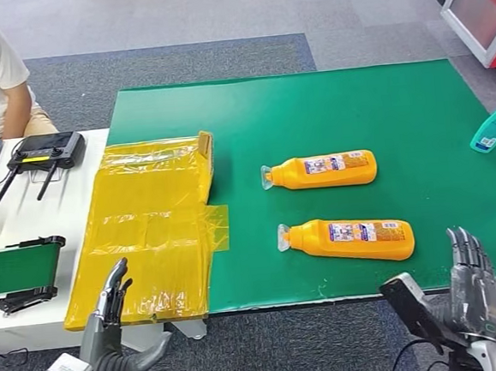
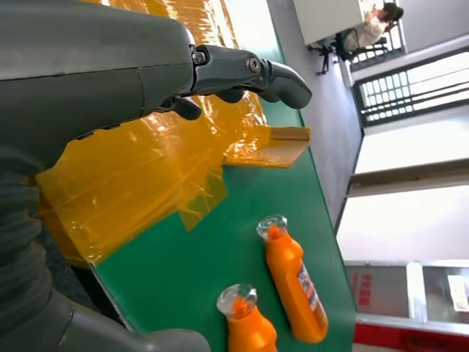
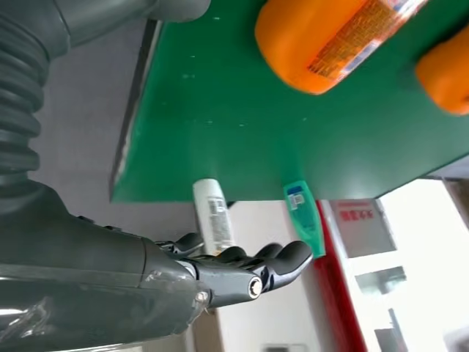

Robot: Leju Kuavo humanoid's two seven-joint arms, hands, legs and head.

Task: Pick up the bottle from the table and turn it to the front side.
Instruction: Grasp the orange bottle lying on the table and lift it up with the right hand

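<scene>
Hands are held empty with fingers spread: right hand [image 1: 475, 284] and left hand [image 1: 109, 301] below the near edge of the green tabletop [image 1: 415, 112]. Nearest orange plastic bottle [image 1: 347, 239] is laid sideways beside another orange bottle [image 1: 321, 170].

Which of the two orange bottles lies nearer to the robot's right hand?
The near orange bottle, by the mat's front edge; the far orange bottle lies behind it, farther from the right hand.
</scene>
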